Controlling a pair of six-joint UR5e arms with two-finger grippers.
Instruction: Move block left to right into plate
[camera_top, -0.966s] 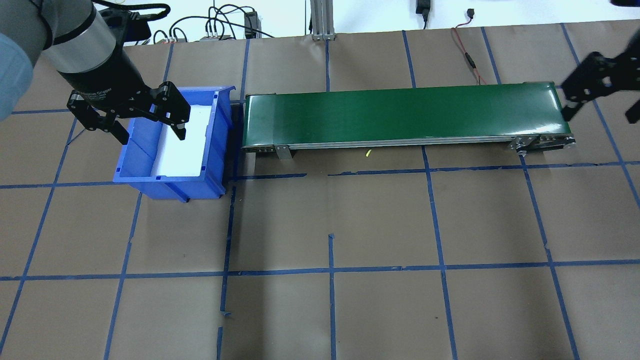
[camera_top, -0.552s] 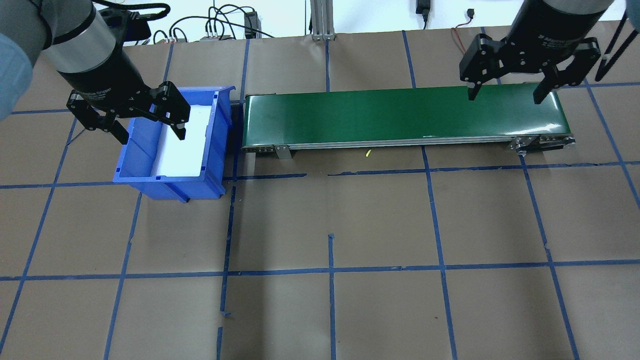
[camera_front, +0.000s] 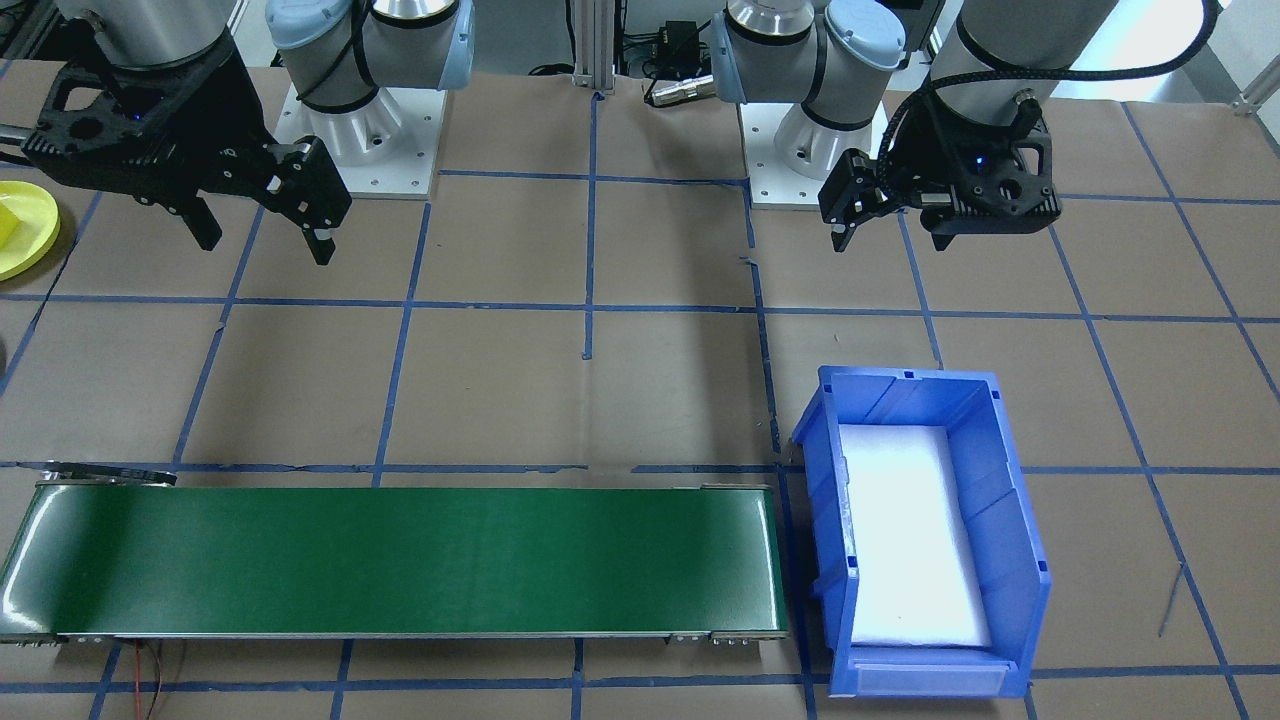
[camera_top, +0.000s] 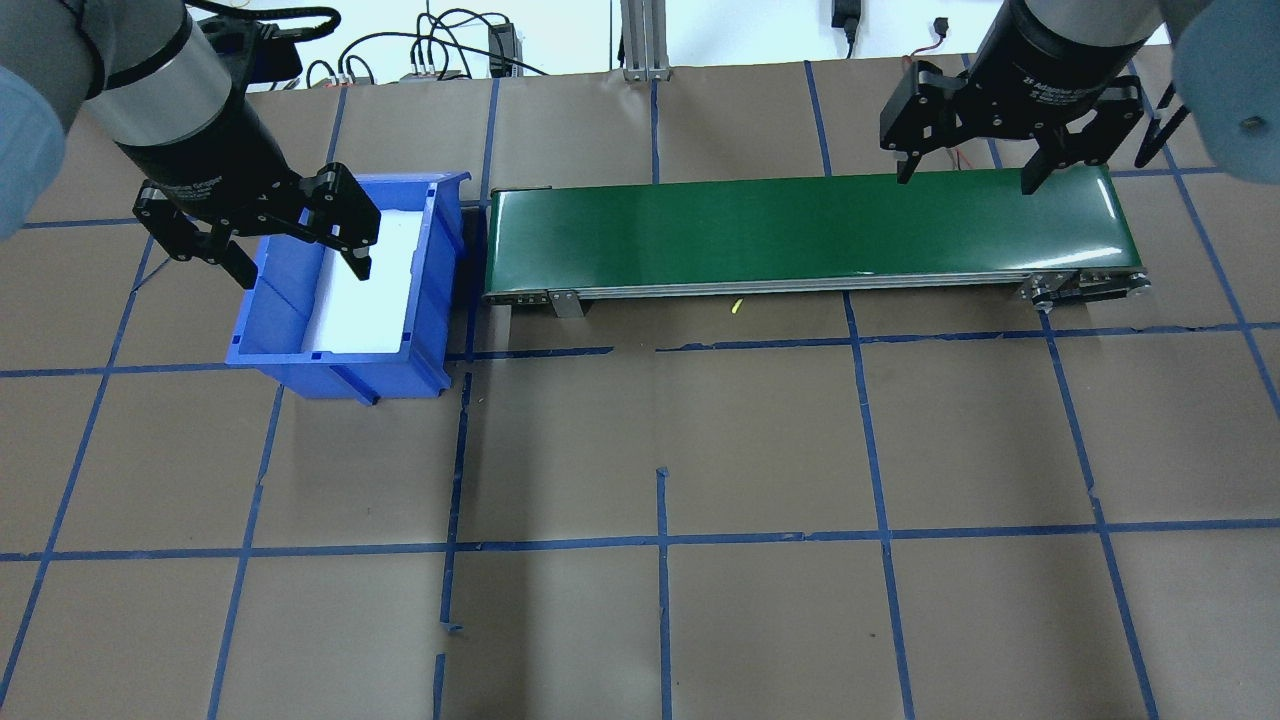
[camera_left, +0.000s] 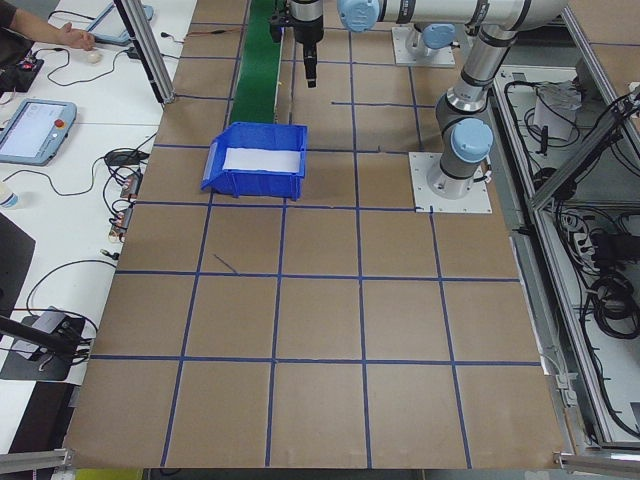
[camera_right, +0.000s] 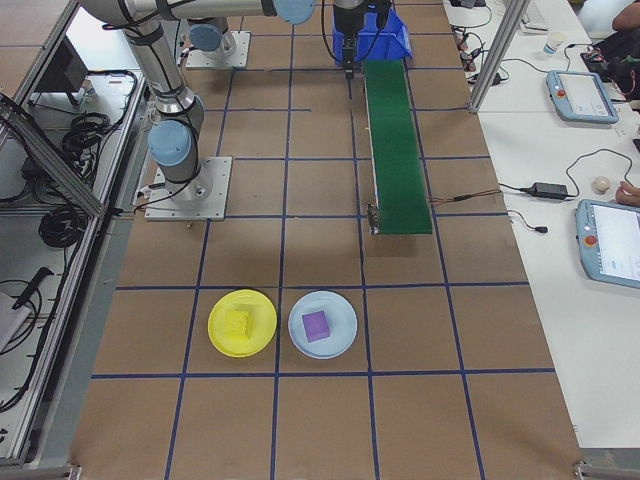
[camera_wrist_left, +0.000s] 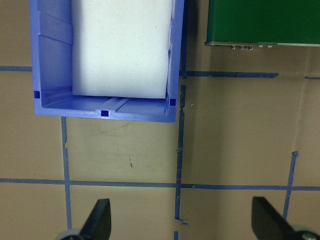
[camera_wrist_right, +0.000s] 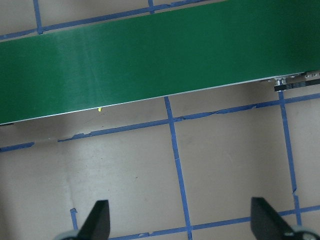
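Note:
The yellow plate (camera_right: 256, 338) lies on the table past the belt's right end, and its edge shows in the front view (camera_front: 28, 248). A yellow block (camera_right: 236, 322) rests in it. My right gripper (camera_top: 966, 178) hangs open and empty over bare table beside the green belt (camera_top: 800, 232); the front view shows it (camera_front: 265, 248) beside the plate. My left gripper (camera_top: 303, 272) is open and empty above the table beside the blue bin (camera_top: 440, 300). The left wrist view shows its fingers (camera_wrist_left: 98, 220) wide apart over bare table, the bin (camera_wrist_left: 102, 106) ahead of them.
A white foam pad (camera_front: 905, 535) lines the bin; no block shows in it. The belt (camera_wrist_right: 150, 60) carries nothing. A pale blue plate (camera_right: 340, 338) with a purple block (camera_right: 316, 325) sits beside the yellow plate. Cables lie at the table's far edge.
My right gripper swung in from the view's right edge to above the table beside the belt's right part, then shifted slightly left and farther back. The left arm has not moved.

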